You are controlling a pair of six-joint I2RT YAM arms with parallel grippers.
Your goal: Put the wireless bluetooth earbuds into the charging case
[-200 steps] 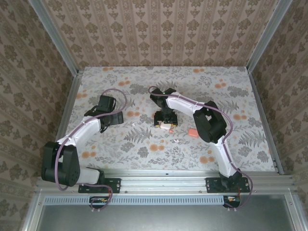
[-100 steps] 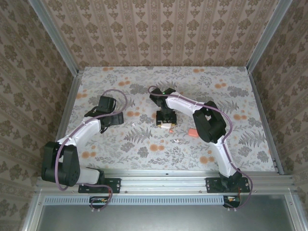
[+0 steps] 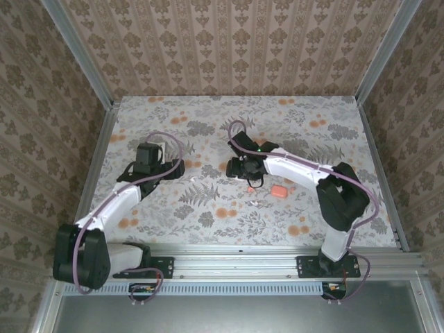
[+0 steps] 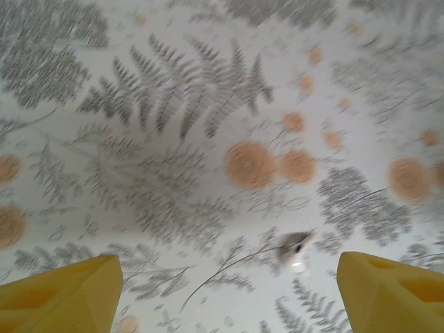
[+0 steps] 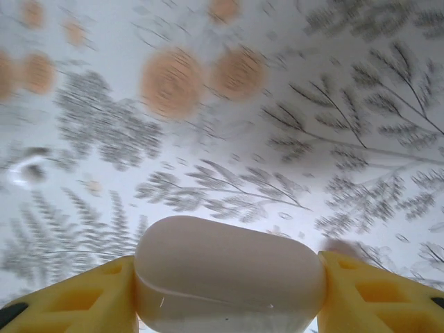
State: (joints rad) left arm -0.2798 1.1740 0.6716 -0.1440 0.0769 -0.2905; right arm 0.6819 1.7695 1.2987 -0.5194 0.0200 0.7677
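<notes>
While the right pincer (image 5: pixel 229 295) is clamping a white charging case (image 5: pixel 229 267) between its yellow fingers (image 5: pixel 76 298), the case's long axis is running from finger to finger above the fern-printed table cover (image 5: pixel 298 104). A small coral earbud (image 3: pixel 250 188) is lying just beside this pincer on its near side, and a coral case (image 3: pixel 278 191) is resting near it, toward the arm's base. The left pincer (image 4: pixel 229 291) is standing wide open. A white earbud (image 4: pixel 295 248) is lying between its fingers, nearer the right one, its heading too blurred to tell.
</notes>
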